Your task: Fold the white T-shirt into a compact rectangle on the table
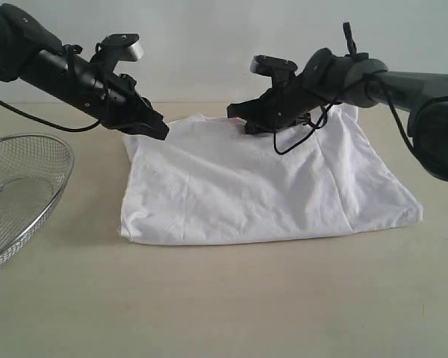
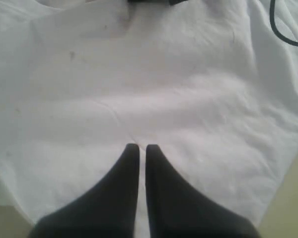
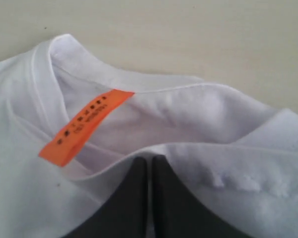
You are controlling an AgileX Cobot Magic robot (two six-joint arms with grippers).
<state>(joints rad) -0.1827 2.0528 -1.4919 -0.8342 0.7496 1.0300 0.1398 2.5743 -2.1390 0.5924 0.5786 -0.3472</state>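
The white T-shirt point(image 1: 269, 194) lay spread across the middle of the table point(image 1: 209, 298), its front edge doubled over and its collar at the far side. In the exterior view we saw the left gripper point(image 1: 161, 130) at the shirt's far left corner and the right gripper point(image 1: 240, 121) at the collar, the left raised above the cloth and the right low against it. A wire-mesh basket point(image 1: 22, 186) stood well apart on the left.

From the exterior view alone we could not judge the jaws. The left wrist view showed dark fingers point(image 2: 124, 178) pressed nearly together over plain white cloth, with only a thin slit between them. The right wrist view showed its fingers point(image 3: 134, 198) drawn together too, their tips hidden under a raised fold just beside the orange tag point(image 3: 84, 126), which was only a faint spot of colour in the exterior view. The left gripper was empty; for the right one, we could not tell whether any cloth was nipped between the jaws
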